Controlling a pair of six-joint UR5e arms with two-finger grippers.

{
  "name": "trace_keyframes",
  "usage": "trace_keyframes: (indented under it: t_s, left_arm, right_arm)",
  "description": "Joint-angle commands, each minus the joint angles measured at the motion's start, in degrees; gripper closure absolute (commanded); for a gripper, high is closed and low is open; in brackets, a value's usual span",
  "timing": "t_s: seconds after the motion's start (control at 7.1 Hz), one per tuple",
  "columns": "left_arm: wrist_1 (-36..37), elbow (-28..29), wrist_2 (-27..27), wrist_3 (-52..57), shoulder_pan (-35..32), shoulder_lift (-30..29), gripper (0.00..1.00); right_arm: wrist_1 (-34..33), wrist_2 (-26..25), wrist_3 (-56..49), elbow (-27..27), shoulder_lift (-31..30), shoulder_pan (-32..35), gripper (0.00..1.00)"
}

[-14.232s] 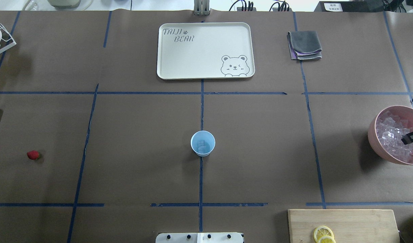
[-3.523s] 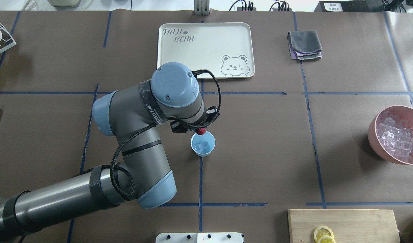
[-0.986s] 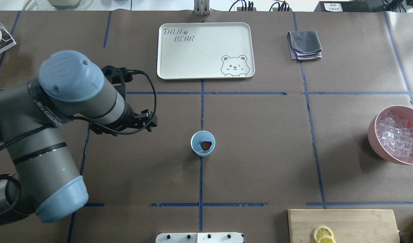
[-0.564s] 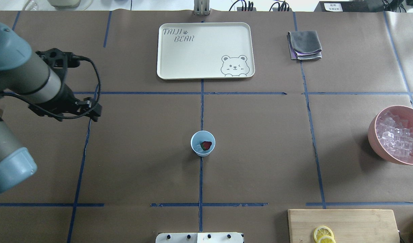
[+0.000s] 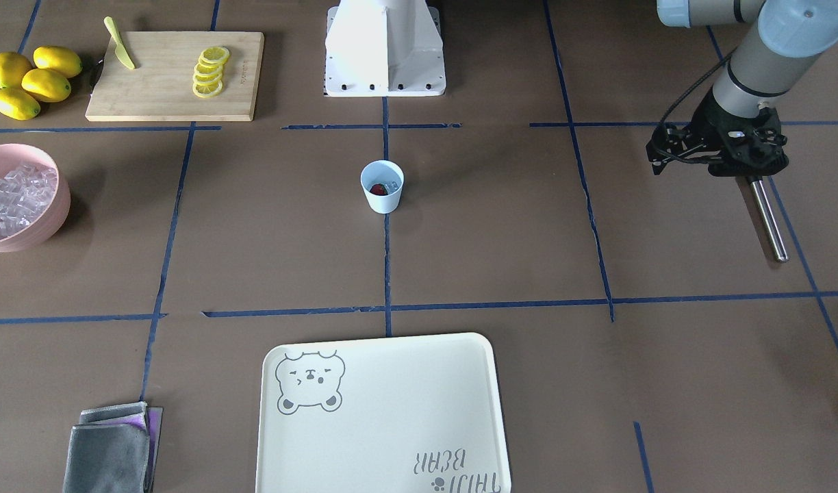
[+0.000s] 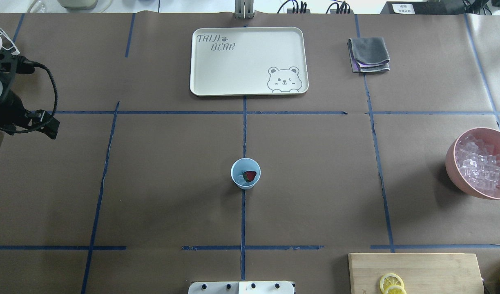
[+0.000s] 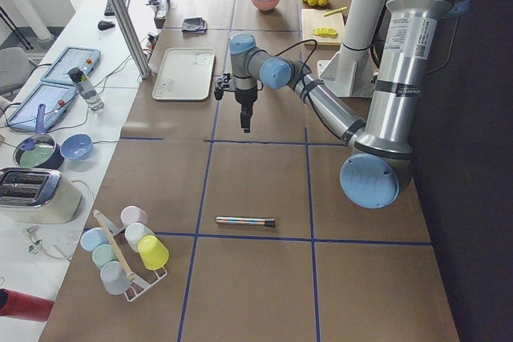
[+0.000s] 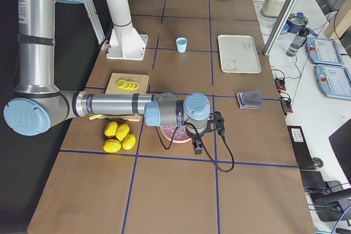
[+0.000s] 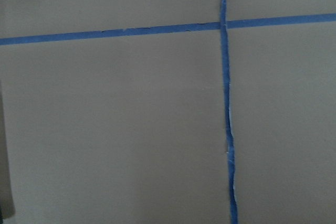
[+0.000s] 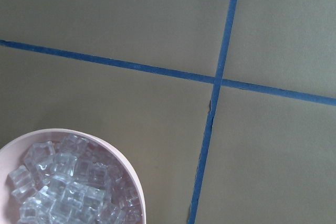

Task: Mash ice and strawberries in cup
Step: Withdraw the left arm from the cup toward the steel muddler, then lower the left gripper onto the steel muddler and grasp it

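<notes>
The pale-blue cup (image 6: 245, 181) stands upright at the table's middle and also shows in the front view (image 5: 382, 198) and the right view (image 8: 181, 44). A dark-red strawberry (image 6: 249, 176) lies in it on clear ice (image 5: 392, 185). My left gripper (image 5: 742, 164) hangs high at the table's left end, short of a steel rod (image 5: 767, 218) lying flat. It holds nothing and its jaws look spread. It shows at the overhead view's left edge (image 6: 17, 120). My right gripper (image 8: 196, 145) hangs beside the pink bowl; it is empty, but I cannot tell whether it is open or closed.
The pink bowl (image 6: 452, 163) of ice cubes (image 10: 68, 182) sits at the right edge. A cream tray (image 6: 201, 61) and grey cloth (image 6: 368, 54) lie at the far side. A cutting board (image 5: 152, 82) with lemon slices and lemons (image 5: 29, 79) is near the base. A cup rack (image 7: 128, 250) stands beyond the rod.
My left arm let the strawberry fall into the cup, then swung away from it to the table's left end. The cup has not moved.
</notes>
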Motion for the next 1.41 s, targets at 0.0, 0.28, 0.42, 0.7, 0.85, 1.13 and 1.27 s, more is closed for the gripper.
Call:
trace_keyframes:
  t_s: [0.0,0.28,0.42,0.7,0.85,1.13,1.27]
  left_arm:
    - [-18.1,8.4,-2.6,1.2,-4.0,6.4,0.0]
    - [-26.5,20.4,-8.5,11.8,-12.0,7.4,0.0]
    - [-26.6,23.8,-8.5,14.2,-13.1,7.0,0.0]
    - [-32.0,30.4,-8.3,13.9,-13.1,6.8,0.0]
    - [-35.9,34.6,-8.2,13.2,-13.1,5.8,0.0]
    - [-40.1,39.1,-8.1,12.9,-13.0,5.4,0.0]
    - [-41.0,39.6,-8.1,10.6,-13.0,5.2,0.0]
  right_arm:
    - [0.0,-0.7,0.3,-0.2,0.4,0.0,0.01]
    - [0.0,-0.5,0.3,-0.4,0.5,0.0,0.01]
    - [0.0,-0.6,0.3,-0.8,0.6,0.0,0.01]
    - [0.0,-0.6,0.3,-1.7,1.1,0.0,0.01]
    - [0.0,-0.4,0.4,-2.7,1.2,-0.1,0.01]
    - [-0.1,-0.3,0.5,-2.8,1.6,-0.1,0.01]
    - [-0.1,-0.2,0.4,-2.8,1.7,-0.1,0.01]
